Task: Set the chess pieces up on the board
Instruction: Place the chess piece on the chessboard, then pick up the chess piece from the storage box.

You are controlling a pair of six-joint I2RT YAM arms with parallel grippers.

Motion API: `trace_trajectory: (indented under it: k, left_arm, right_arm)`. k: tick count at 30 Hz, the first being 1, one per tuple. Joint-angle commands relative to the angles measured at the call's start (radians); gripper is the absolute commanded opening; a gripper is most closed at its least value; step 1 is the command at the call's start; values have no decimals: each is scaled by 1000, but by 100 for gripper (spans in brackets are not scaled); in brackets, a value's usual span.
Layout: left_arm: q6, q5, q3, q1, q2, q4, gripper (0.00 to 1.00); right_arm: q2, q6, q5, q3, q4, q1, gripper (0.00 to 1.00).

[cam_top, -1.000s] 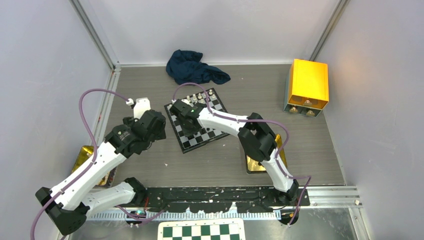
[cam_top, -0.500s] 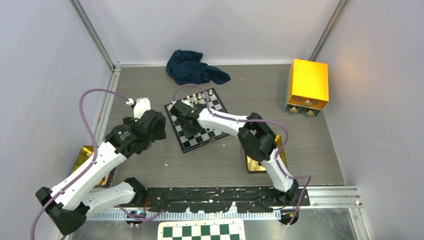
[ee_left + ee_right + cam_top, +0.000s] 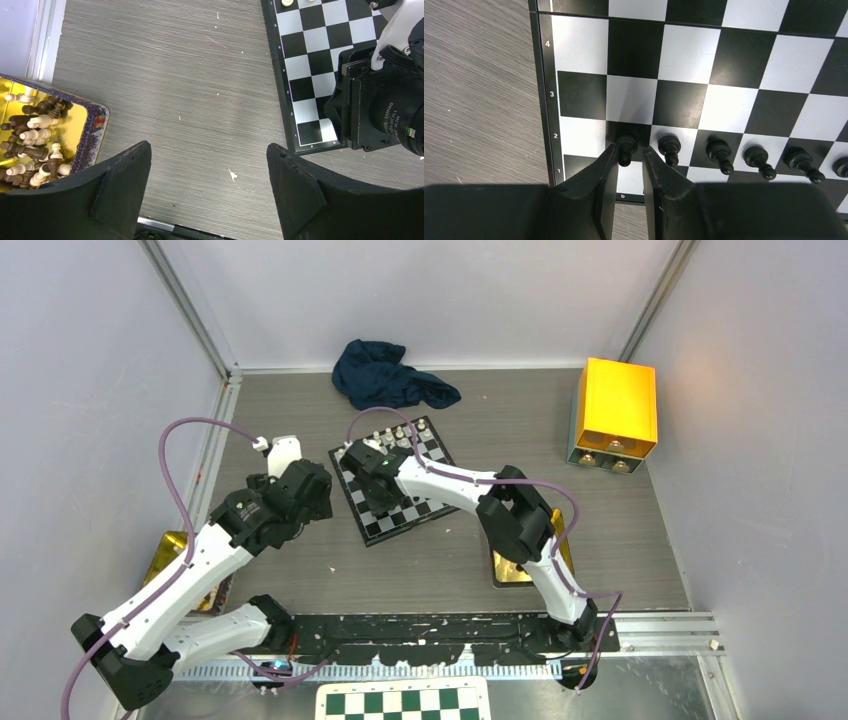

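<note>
The black-and-silver board (image 3: 425,502) lies mid-table, turned a little. Several white pieces (image 3: 397,433) stand along its far edge. In the right wrist view my right gripper (image 3: 629,148) is slightly open around a black pawn (image 3: 625,144) that stands upright on square b2 of the board (image 3: 684,52). Several more black pawns (image 3: 719,152) stand in the same row to its right. My left gripper (image 3: 208,147) is open and empty, held over bare table left of the board (image 3: 320,75). A gold tin of loose pieces (image 3: 30,140) lies at its lower left.
A blue cloth (image 3: 390,375) lies behind the board. A yellow box (image 3: 615,410) stands at the back right. One gold tin (image 3: 165,555) lies under the left arm, another (image 3: 520,565) under the right arm. A green-and-white board (image 3: 405,702) sits at the near edge.
My right gripper has stayed in nearly the same place over the board. The left arm has not moved.
</note>
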Motion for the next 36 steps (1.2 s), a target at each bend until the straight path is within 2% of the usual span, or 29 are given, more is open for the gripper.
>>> trace_trajectory:
  k: [1, 15, 23, 29, 30, 32, 36]
  left_arm:
    - [5, -7, 18, 4, -5, 28, 86]
    - [10, -5, 28, 3, 3, 31, 85]
    - [20, -19, 40, 4, 19, 34, 85]
    - [39, 3, 46, 4, 67, 88, 88]
    - [43, 9, 51, 4, 79, 99, 89]
    - [53, 22, 65, 4, 111, 120, 89]
    - [73, 39, 91, 4, 169, 154, 90]
  right_arm:
    - [-88, -14, 27, 32, -3, 6, 30]
    - [-128, -16, 32, 47, -7, 11, 30]
    - [-218, -21, 90, 34, -17, 11, 30]
    - [-366, 14, 197, -70, -46, -4, 31]
    - [-396, 26, 220, -98, -52, -9, 32]
    - [-473, 62, 280, -159, -65, -23, 41]
    - [-607, 165, 368, -300, -96, -78, 44]
